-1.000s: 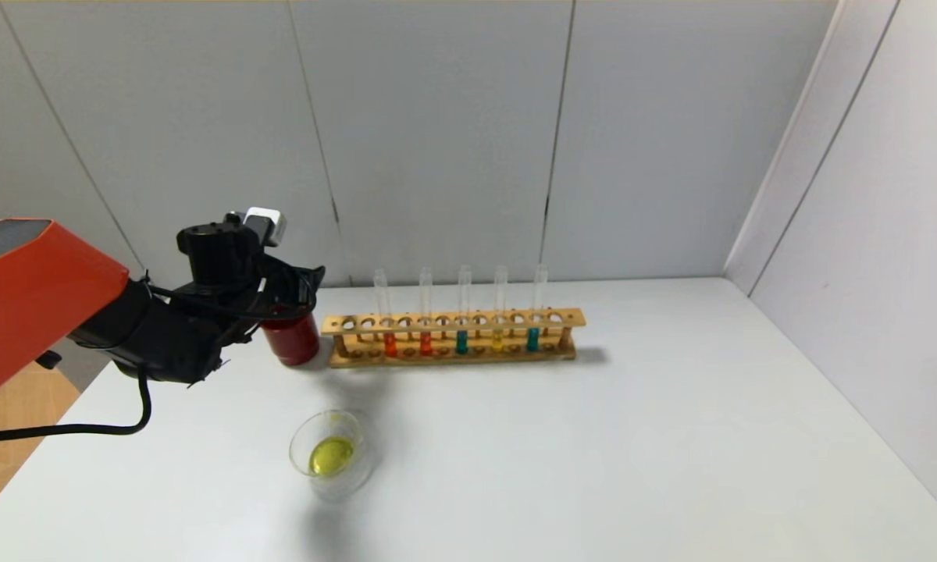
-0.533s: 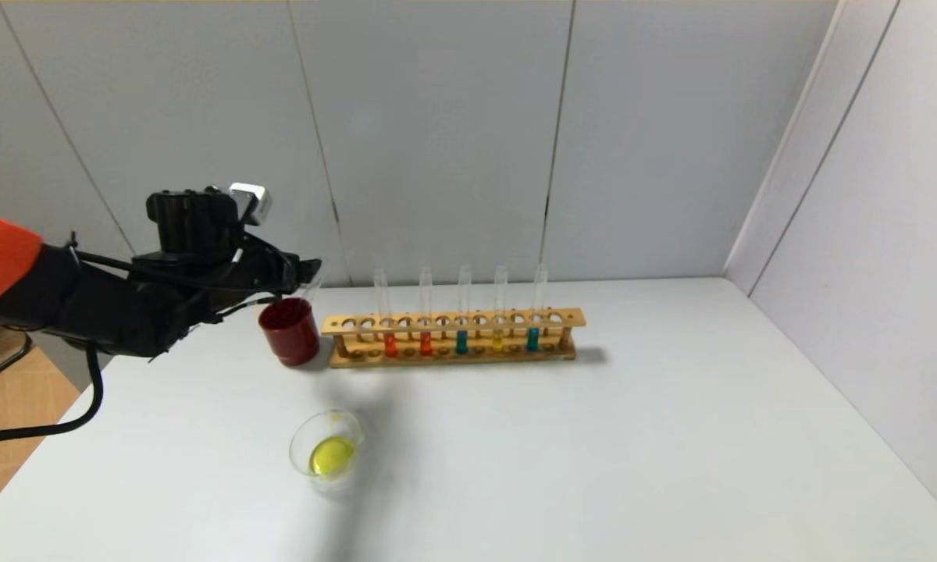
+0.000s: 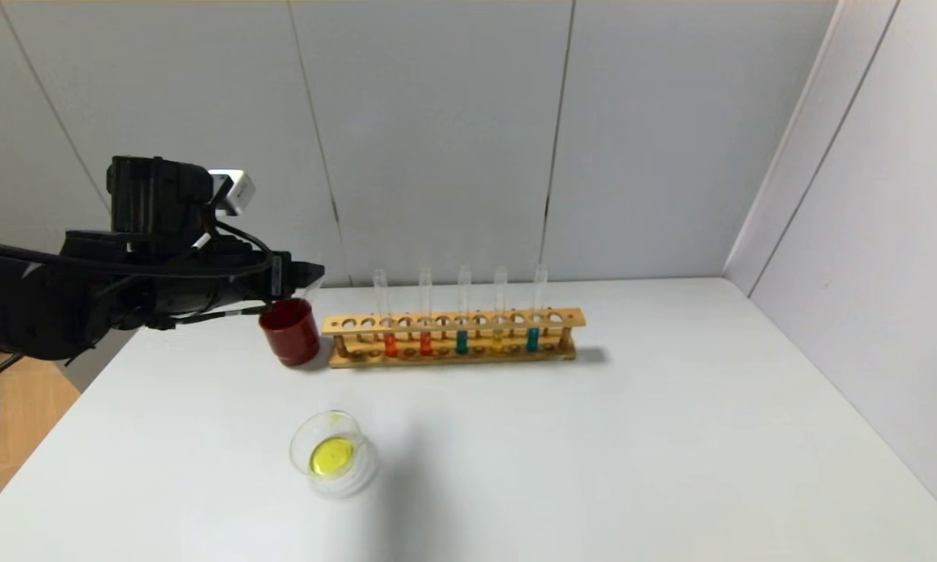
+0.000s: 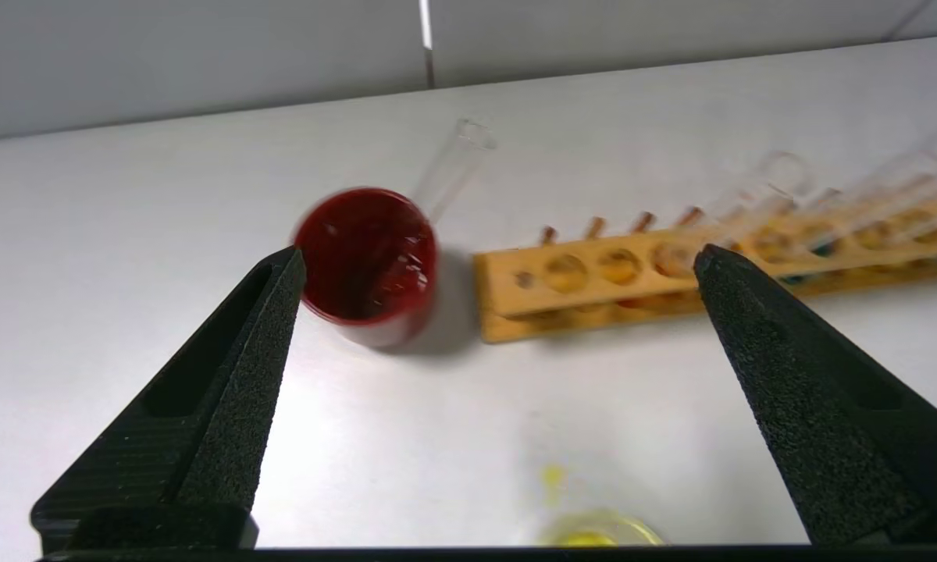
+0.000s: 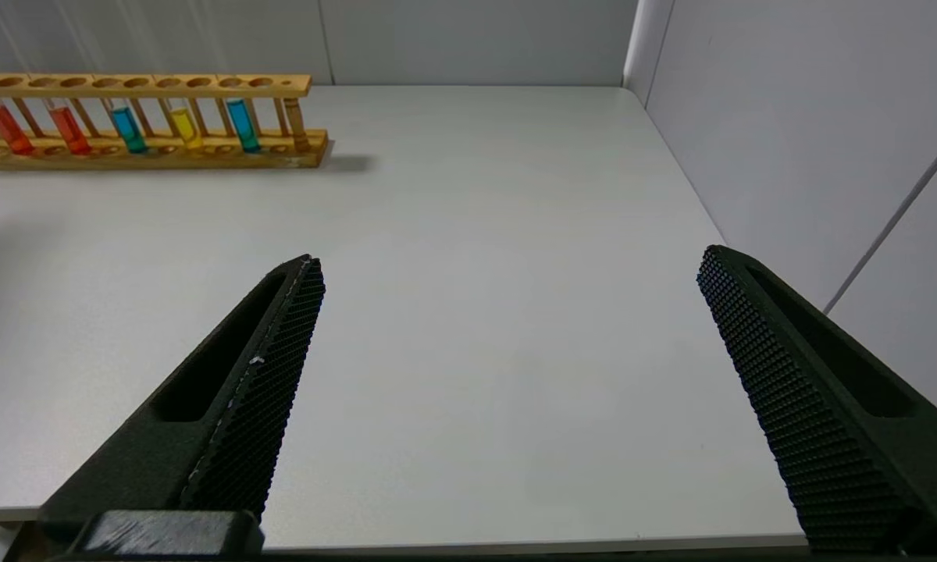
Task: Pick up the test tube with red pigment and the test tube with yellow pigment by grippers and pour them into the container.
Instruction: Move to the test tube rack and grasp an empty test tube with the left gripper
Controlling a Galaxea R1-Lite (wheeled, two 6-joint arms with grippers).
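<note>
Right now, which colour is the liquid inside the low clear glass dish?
Bright yellow liquid in the low clear glass dish, best in the head view.

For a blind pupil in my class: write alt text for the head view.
The left gripper hangs open above a dark red cup beside a wooden rack of tubes; nearer, a glass container holds yellow liquid.

Rack (image 3: 453, 337) at frame centre on the desk (image 3: 632, 453), five tubes standing in it. Cup (image 3: 290, 332) touching or just beside the rack's left end, an empty tube (image 4: 453, 168) leaning in it. Container (image 3: 333, 454) lower left of centre, in front of the cup. Left end effector (image 3: 308, 275) at middle left, above the cup.
</note>
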